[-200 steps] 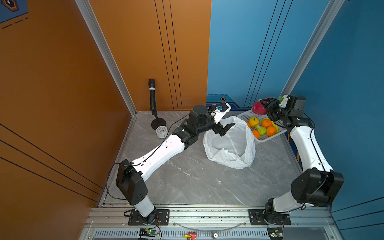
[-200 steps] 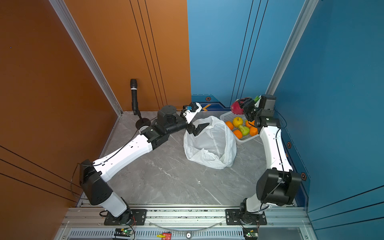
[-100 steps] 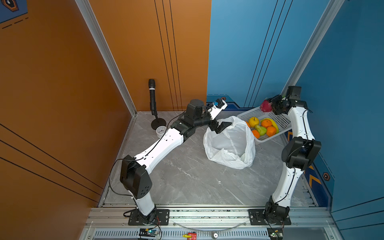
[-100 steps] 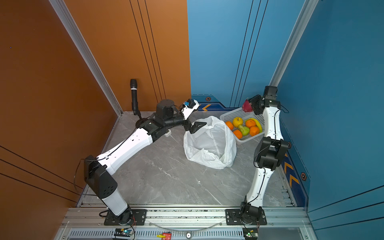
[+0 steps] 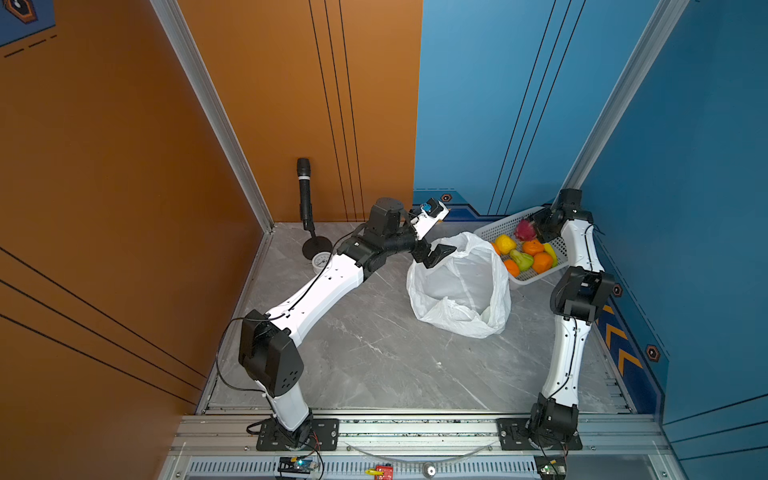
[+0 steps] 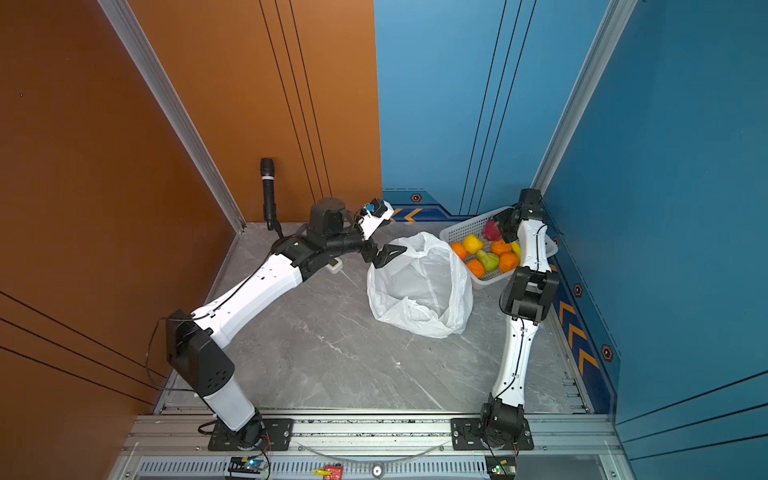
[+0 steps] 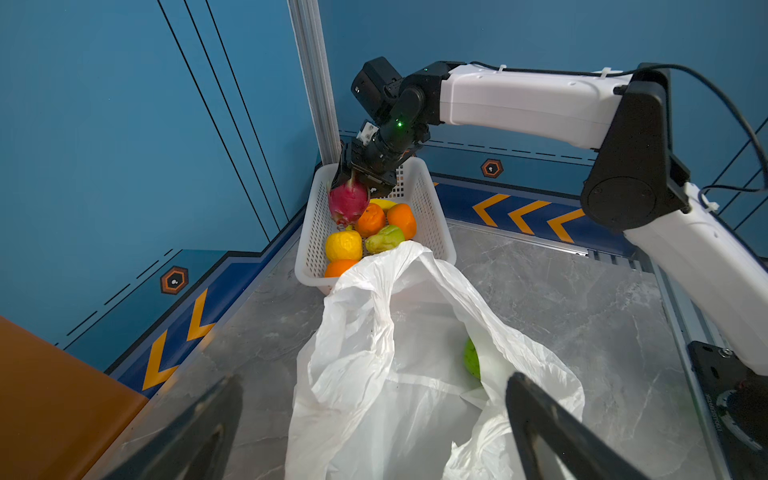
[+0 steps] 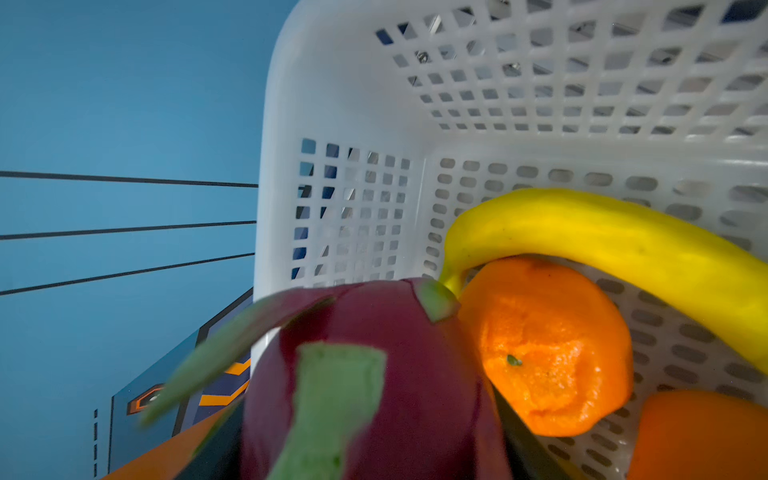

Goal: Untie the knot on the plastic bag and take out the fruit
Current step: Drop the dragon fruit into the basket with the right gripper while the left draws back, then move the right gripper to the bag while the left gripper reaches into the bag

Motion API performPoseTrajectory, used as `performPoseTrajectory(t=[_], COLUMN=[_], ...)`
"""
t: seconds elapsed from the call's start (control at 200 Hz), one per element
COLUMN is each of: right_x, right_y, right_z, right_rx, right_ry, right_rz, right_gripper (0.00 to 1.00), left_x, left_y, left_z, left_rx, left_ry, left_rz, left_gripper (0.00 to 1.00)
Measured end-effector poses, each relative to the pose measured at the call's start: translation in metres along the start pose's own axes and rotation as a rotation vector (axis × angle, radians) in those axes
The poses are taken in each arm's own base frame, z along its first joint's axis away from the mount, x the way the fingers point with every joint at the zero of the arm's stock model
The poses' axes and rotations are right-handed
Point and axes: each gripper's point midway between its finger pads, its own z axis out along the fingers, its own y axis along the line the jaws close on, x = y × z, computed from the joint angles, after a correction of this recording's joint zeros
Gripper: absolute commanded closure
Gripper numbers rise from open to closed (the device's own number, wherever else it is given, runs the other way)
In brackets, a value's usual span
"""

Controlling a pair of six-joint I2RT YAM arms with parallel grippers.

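In both top views my right gripper (image 5: 534,227), clamped on the pink-and-green dragon fruit (image 5: 524,230), has dropped toward the white perforated plastic basket (image 5: 496,222) at two o'clock of the white plastic bag (image 5: 461,286); left gripper (image 5: 436,254) spread at its rim. Left wrist: bag mouth open, one green pear (image 7: 472,359) left inside. Right wrist: yellow banana (image 8: 602,241) and oranges (image 8: 548,345) beneath.

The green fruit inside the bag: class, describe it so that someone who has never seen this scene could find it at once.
Start at the white plastic bag lying open on the grey table. Through its mouth a green fruit shows, half hidden by a fold. Unlike the green pear in the white basket, it alone is bagged.
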Motion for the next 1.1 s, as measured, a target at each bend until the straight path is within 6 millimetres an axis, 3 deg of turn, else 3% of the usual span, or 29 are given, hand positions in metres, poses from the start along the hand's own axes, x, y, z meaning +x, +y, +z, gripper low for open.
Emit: performPoseTrajectory(t=[0.19,0.451,0.701,0.851,1.101], right_x=[-0.005,-0.008,-0.013,-0.018,-0.028], right_y=[0.004,0.008,0.002,0.020,0.077], right_z=[0.007,0.009,0.002,-0.033,-0.141], right_rx=[-0.025,-0.042,0.003,-0.014,-0.132], right_ry=[-0.018,-0.035,-0.066,-0.089,-0.181], right_rz=[0.014,0.039,0.000,-0.040,-0.116], right_gripper=[0.42,0.11,0.04,0.04,0.04], left_x=[0.010,0.017,0.019,0.018,0.025], left_y=[-0.001,-0.005,-0.018,-0.034,-0.052], left_z=[0.002,-0.003,-0.016,-0.024,-0.021], left_rx=[0.004,0.002,-0.018,-0.015,-0.012], left_ry=[0.020,0.038,0.047,0.046,0.063], left_rz=[-0.011,-0.020,-0.013,-0.001,-0.040], left_gripper=[0.01,0.00,0.00,0.00,0.02])
